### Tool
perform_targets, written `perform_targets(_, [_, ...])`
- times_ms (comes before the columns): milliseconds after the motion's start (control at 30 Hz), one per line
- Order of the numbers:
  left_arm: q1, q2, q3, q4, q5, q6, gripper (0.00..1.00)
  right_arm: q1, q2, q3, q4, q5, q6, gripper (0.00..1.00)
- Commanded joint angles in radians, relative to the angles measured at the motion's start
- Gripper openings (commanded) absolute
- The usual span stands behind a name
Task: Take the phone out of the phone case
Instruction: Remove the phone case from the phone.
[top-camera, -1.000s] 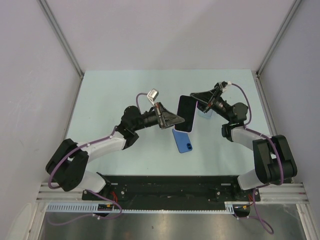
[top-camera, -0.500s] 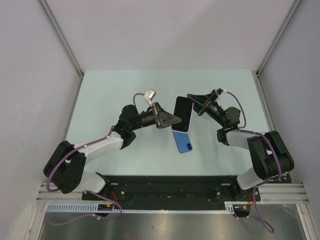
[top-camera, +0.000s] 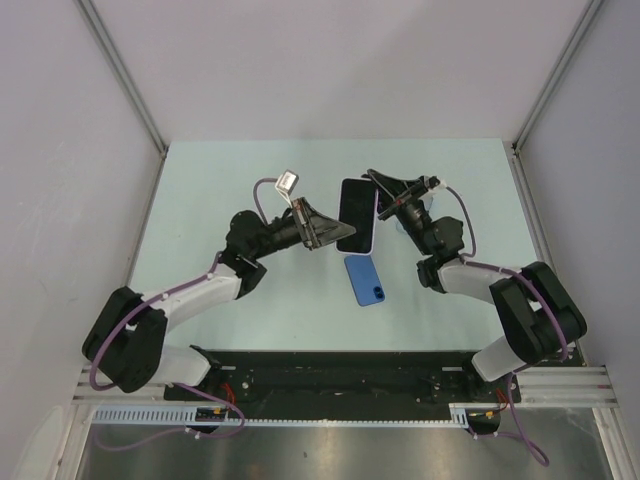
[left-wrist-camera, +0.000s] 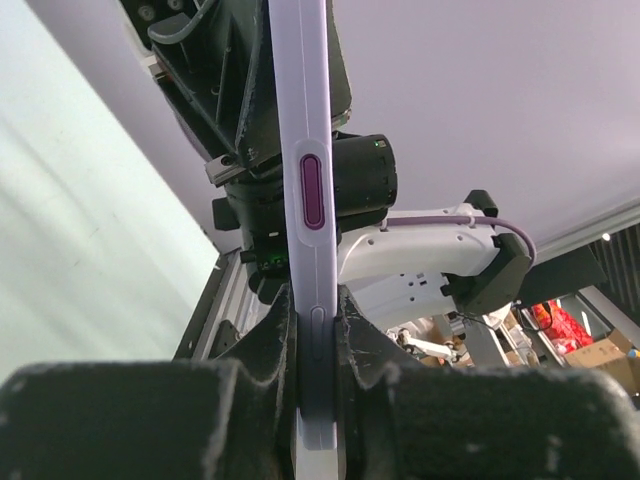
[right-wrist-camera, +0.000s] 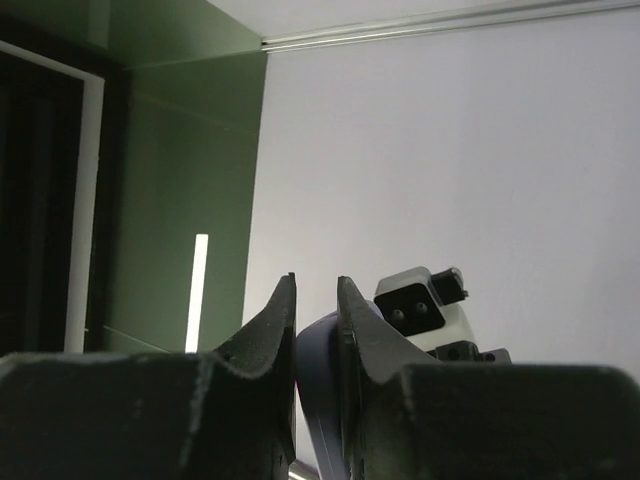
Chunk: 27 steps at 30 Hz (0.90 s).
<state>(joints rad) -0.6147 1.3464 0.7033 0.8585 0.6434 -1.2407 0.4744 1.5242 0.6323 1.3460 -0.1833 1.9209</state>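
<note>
Fingers of the left gripper squeeze one long edge of the phone; the right gripper squeezes the other. Phone sits between them, up off the table, room all round, long way running near to far.

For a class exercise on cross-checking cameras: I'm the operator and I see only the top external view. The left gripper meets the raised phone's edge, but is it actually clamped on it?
Observer: Yes. In the left wrist view the left gripper is shut on the cased phone, with one finger on each face, just below a purple side button.
Operator: And the right gripper on the opposite edge?
Observer: Its wrist view shows the right gripper closed to a narrow gap. The rounded case rim sits between the fingers and appears to be pinched.
</note>
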Motion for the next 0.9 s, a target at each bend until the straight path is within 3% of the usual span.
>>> perform_targets(0, [-0.019, 0.013, 0.024, 0.247, 0.071, 0.001, 0.0, 0.115, 0.027, 0.078, 0.254, -0.048, 0.32, 0.0])
perform_targets(633, [0.007, -0.036, 0.189, 0.257, 0.167, -0.032, 0.0, 0.128, 0.057, 0.191, 0.257, -0.067, 0.357, 0.0])
perform_targets(867, [0.007, -0.038, 0.263, 0.267, 0.174, -0.06, 0.0, 0.132, 0.128, 0.377, 0.258, -0.036, 0.372, 0.0])
